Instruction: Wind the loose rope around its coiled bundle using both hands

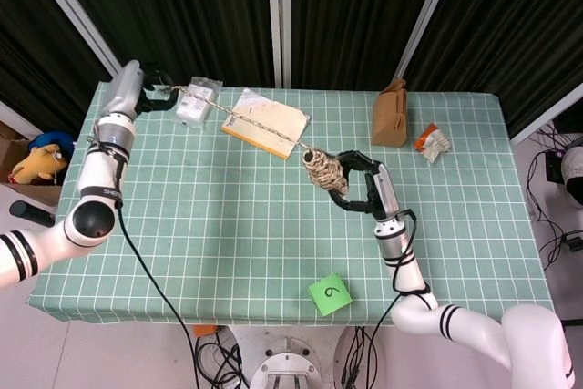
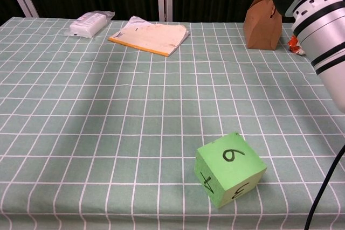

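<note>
Rope stretched between my two raised hands, bundle in the right.

My left hand [image 1: 150, 97] is up over the table's [image 1: 228, 243] far left corner, fingers closed on the end of the loose rope [image 1: 246, 120]; from there the strand runs tight, slanting over the white packet [image 1: 196, 100] and the notebook [image 1: 266, 122], to the coiled bundle [image 1: 323, 171]. My right hand [image 1: 358, 190] holds that bundle above the middle of the table, dark fingers curled around its lower and right side. Further right stand the brown paper bag [image 1: 390, 115] and, beside it, a small crumpled wrapper [image 1: 434, 141]. Near the front edge sits the green cube [image 2: 229, 167] marked with a 6, well apart from both hands. In the chest view only my right forearm shows, at the upper right.
</note>
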